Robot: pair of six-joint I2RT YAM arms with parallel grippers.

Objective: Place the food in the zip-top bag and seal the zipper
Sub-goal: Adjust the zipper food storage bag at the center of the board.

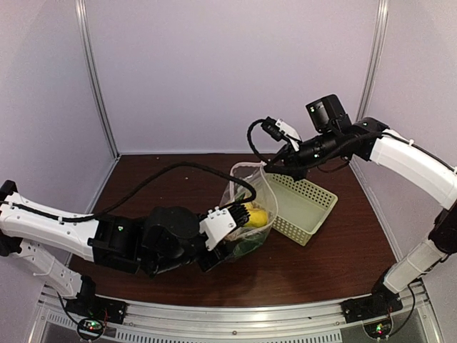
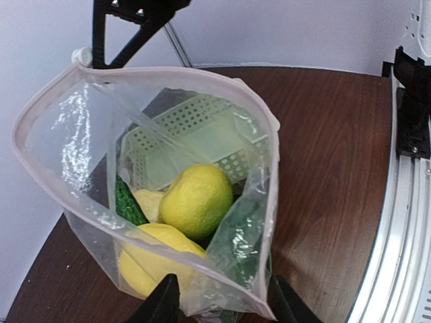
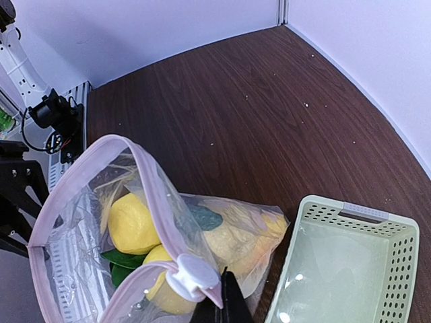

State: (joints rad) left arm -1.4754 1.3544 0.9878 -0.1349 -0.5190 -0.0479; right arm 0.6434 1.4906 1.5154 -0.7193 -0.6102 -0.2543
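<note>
Top view: the zip-top bag point(image 1: 245, 187) stands open-mouthed on the brown worktop point(image 1: 343, 243), against a green basket point(image 1: 303, 204).

Left wrist view: the left hand point(image 2: 222, 303) is half open, straddling the bag's near rim. Lemons point(image 2: 195, 202) lie inside.

Right wrist view: the right hand point(image 3: 222, 303) is closed, pinching the pink zipper point(image 3: 124, 140) beside its white slider point(image 3: 192, 276).

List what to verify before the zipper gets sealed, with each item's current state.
1. Pale green mesh basket emptied: ok.
2. Yellow toy lemons and dark green vegetable inside clear dotted zip-top bag: ok.
3. Right gripper pinching pale pink zipper strip: ok.
4. Left gripper gripping near rim: not ok, fingers spread apart around it.
5. Bag mouth sealed: not ok, wide open.
</note>
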